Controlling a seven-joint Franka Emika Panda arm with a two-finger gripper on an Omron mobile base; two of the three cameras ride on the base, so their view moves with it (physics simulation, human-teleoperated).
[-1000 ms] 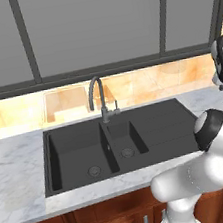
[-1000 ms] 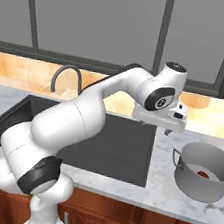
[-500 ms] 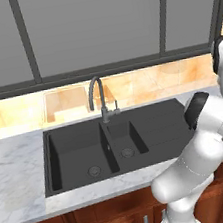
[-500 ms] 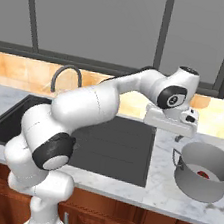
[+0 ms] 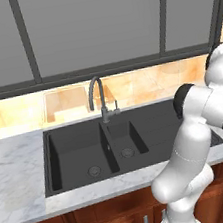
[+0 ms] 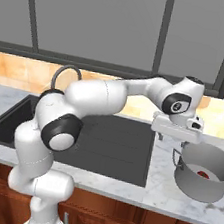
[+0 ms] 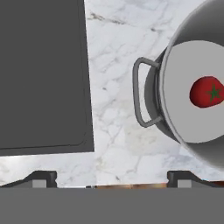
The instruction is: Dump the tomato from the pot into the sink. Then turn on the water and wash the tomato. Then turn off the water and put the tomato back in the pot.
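One tomato (image 7: pixel 207 92) sits inside one pot (image 6: pixel 205 172), on the counter (image 6: pixel 158 191) just right of the sink (image 5: pixel 88 147). End effector (image 6: pixel 176 129) hangs above the counter w/ fingers spread wide, nothing held, near the pot's loop handle (image 7: pixel 142 92). Risk: a grab landing off-centre on that thin loop could prob. slip or tip the pot, rolling the tomato onto the counter instead of into a basin.

arm (image 6: pixel 101 95): glossy white rounded segments | joints: dark grey rings | hand: flat white block, small dark tips
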